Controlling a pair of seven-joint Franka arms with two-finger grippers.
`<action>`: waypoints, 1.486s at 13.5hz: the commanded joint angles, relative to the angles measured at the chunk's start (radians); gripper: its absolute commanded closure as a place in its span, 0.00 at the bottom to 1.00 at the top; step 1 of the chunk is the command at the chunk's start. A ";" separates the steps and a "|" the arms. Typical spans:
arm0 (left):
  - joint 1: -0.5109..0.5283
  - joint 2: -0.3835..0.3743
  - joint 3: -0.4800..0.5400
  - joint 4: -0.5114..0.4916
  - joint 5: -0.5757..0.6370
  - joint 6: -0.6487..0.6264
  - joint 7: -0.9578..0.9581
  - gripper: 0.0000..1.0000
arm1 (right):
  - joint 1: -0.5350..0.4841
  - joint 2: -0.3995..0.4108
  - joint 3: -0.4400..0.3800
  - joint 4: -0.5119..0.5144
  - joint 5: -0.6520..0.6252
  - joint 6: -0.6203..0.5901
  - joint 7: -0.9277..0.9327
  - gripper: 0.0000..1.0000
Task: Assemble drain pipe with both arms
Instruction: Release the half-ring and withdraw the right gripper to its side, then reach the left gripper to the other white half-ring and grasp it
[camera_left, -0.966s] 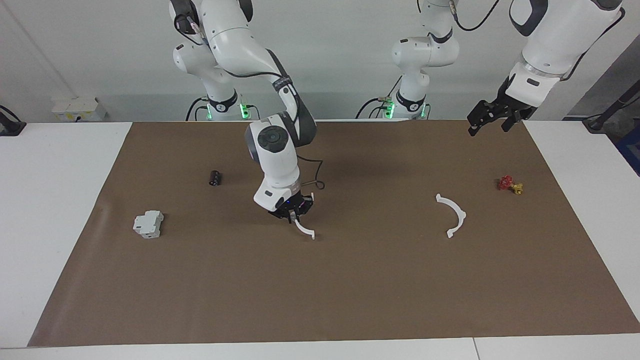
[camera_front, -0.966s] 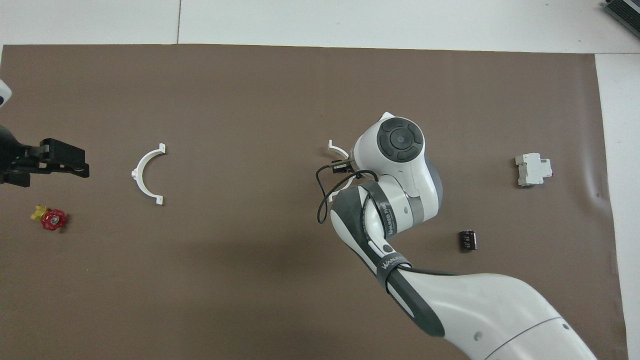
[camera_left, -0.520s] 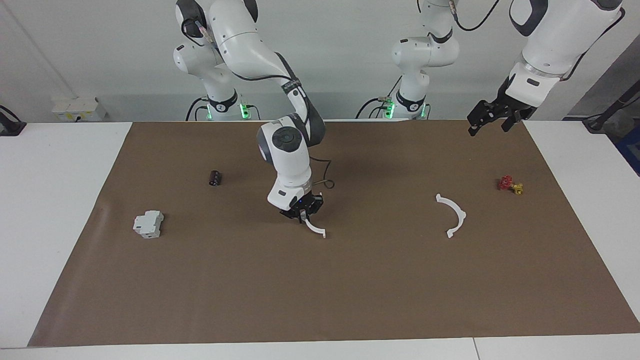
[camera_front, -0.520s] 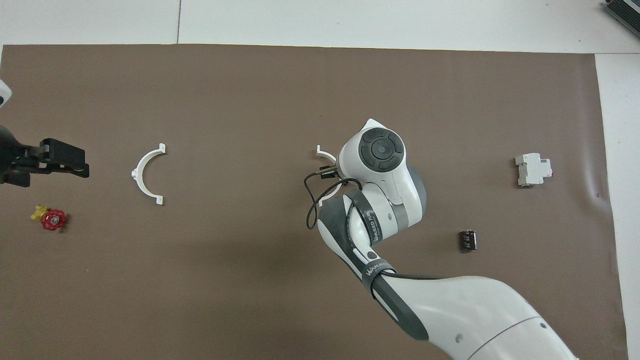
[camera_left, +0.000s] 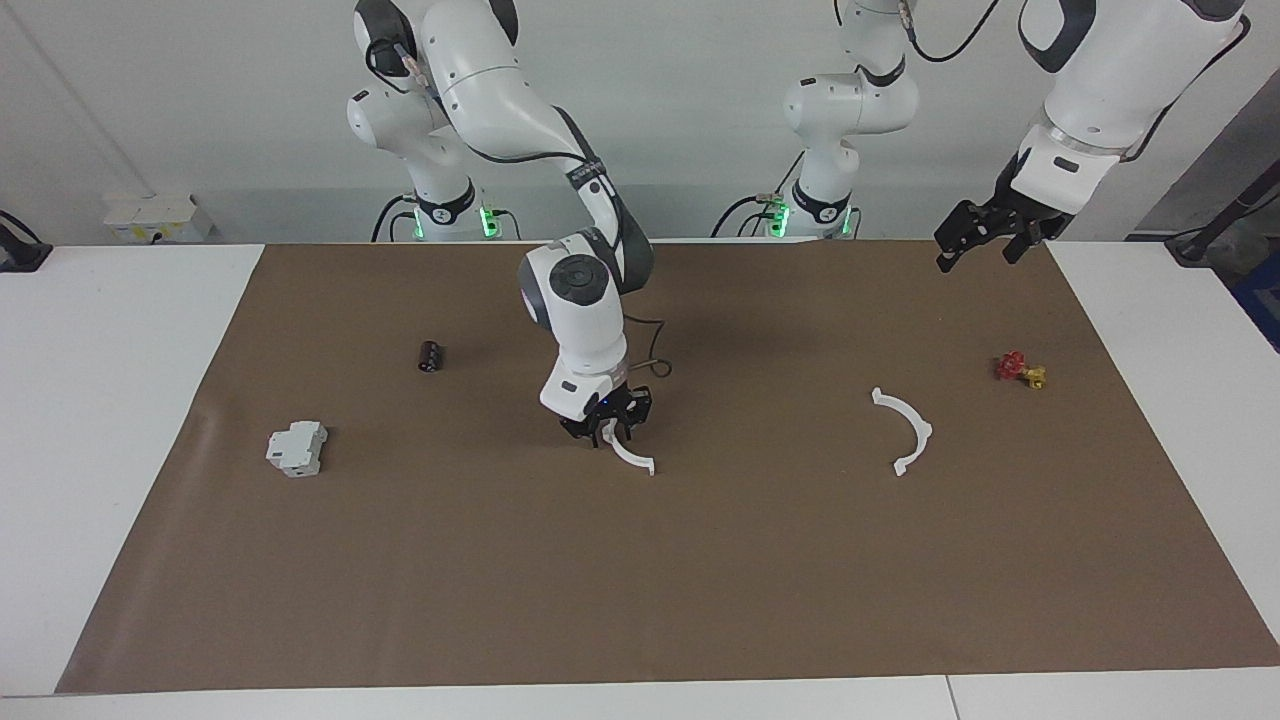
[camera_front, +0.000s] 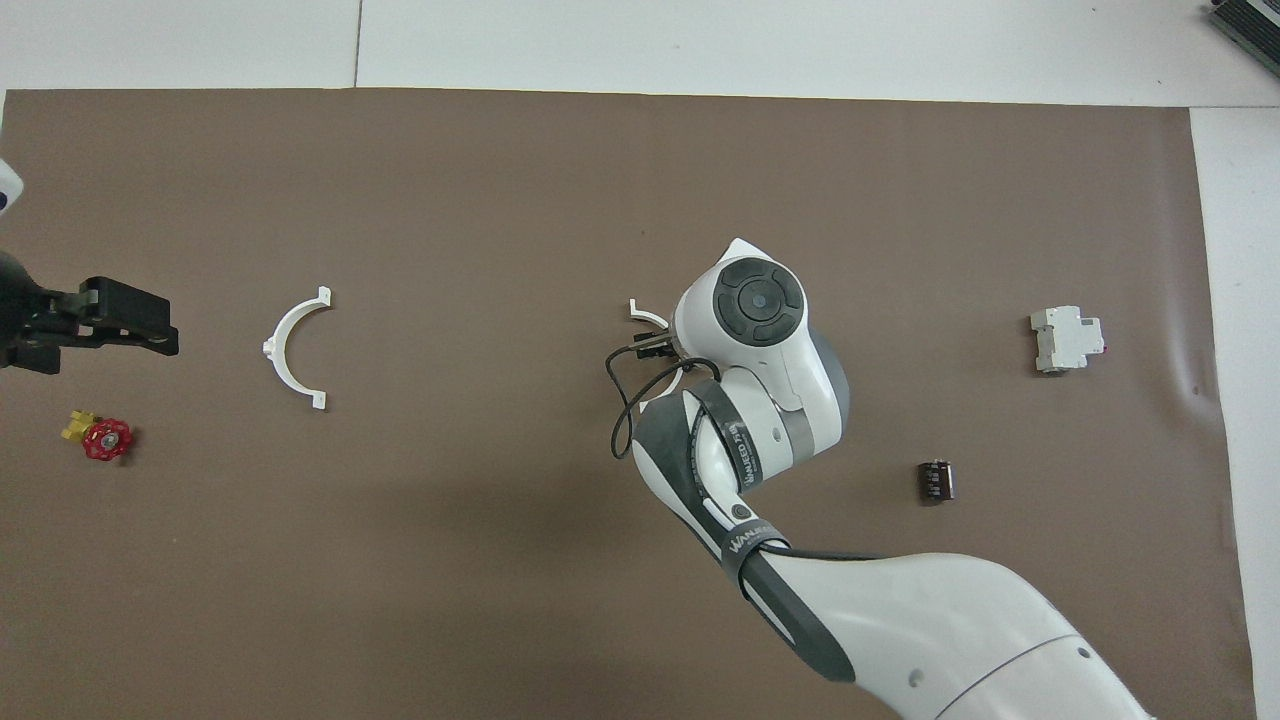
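Altogether two half-rings (camera_left: 906, 428) (camera_left: 633, 457); right hand (camera_left: 606, 432) has just let go of one.

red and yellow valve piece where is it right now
The red-and-yellow piece lies on the brown mat at the left arm's end, beside the half-ring there.

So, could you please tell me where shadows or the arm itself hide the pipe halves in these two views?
Facing view: soft, even light; the right pincer casts a faint shadow on the brown mat, and both the just-released half-ring and the other half-ring show plainly. Overhead view: the right arm's wrist covers the middle of the released half-ring, leaving both end tabs; the left pincer waits raised.
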 joint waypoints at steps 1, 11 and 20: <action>0.001 -0.010 0.004 0.002 -0.003 -0.017 0.004 0.00 | -0.051 -0.096 -0.021 0.001 -0.013 -0.097 0.020 0.00; 0.022 -0.081 0.006 -0.151 -0.003 0.052 0.013 0.00 | -0.396 -0.389 -0.035 0.033 -0.148 -0.500 -0.119 0.00; 0.021 -0.087 0.003 -0.544 -0.005 0.653 -0.073 0.00 | -0.609 -0.492 -0.034 0.015 -0.140 -0.694 -0.337 0.00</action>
